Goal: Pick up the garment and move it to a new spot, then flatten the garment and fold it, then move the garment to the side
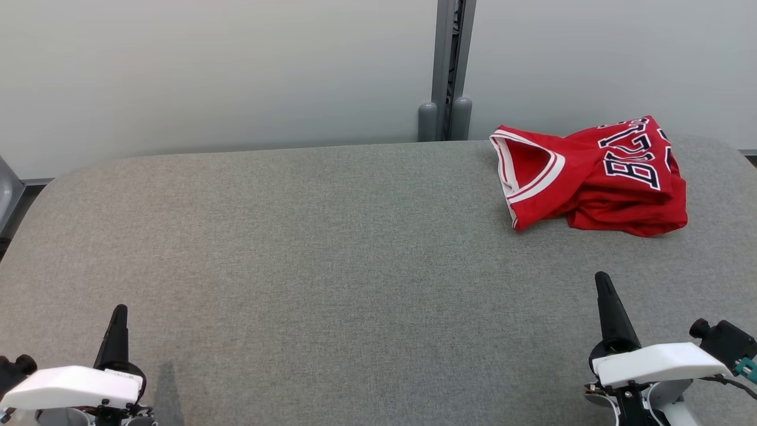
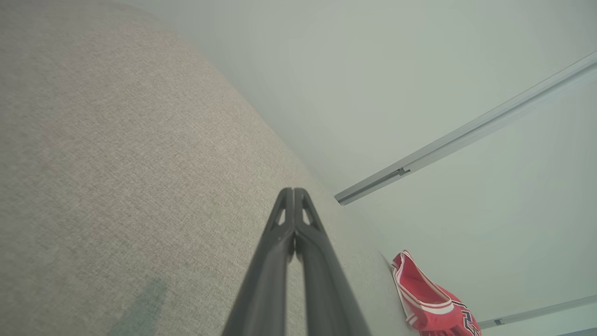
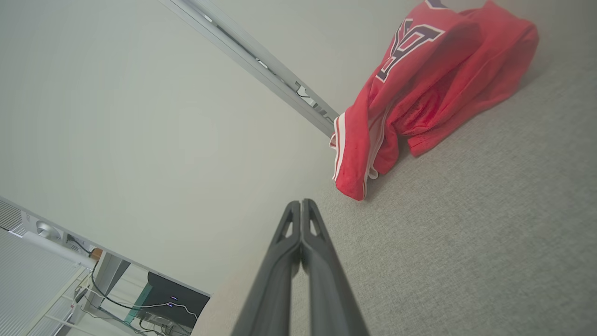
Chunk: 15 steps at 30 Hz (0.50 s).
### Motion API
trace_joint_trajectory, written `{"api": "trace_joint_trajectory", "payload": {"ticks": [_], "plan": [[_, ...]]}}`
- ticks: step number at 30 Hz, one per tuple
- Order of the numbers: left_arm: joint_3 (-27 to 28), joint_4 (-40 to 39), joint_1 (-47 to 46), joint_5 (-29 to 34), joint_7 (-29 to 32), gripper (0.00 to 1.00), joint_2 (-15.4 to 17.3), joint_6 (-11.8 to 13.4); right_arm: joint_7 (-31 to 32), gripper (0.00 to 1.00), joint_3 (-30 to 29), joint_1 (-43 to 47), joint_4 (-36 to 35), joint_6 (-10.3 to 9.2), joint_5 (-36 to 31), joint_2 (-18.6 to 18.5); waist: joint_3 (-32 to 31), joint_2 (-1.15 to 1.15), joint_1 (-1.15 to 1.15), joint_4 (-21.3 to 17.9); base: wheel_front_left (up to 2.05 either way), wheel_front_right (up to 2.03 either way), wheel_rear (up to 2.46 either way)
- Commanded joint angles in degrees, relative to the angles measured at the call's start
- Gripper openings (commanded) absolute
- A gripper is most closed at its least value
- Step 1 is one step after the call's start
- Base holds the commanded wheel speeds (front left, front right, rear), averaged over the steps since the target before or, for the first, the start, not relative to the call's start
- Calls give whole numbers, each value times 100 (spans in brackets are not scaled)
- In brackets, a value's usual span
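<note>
Both grippers, left (image 1: 120, 310) and right (image 1: 602, 278), hover low over the grey table (image 1: 331, 248) with fingers pressed together, holding nothing. Well ahead of the right one, the crumpled red garment (image 1: 597, 177) lies near the table's far right edge.

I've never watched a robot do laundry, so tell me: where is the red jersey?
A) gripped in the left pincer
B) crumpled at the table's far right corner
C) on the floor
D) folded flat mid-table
B: the red jersey lies bunched at the grey table's far right, apart from the left pincer and right pincer.
</note>
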Motion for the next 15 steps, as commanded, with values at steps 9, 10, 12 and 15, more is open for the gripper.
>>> {"api": "trace_joint_trajectory", "payload": {"ticks": [9, 10, 12, 15], "plan": [[298, 46, -340, -587, 305, 0, 15, -111, 36, 0, 63, -180, -124, 1, 637, 26, 9, -1, 0, 23, 0, 0, 0], [323, 55, -350, -637, 332, 0, 12, -120, 39, 0, 70, -185, -128, 1, 694, 30, 10, -1, 0, 26, 0, 0, 0], [369, 76, -362, -739, 390, 0, 6, -135, 43, 0, 82, -191, -134, 1, 805, 38, 12, -1, 0, 31, 0, 0, 0], [442, 104, -413, -895, 474, 0, -1, -154, 47, 0, 104, -197, -143, 1, 974, 49, 15, -1, 0, 38, 0, 0, 0]]}}
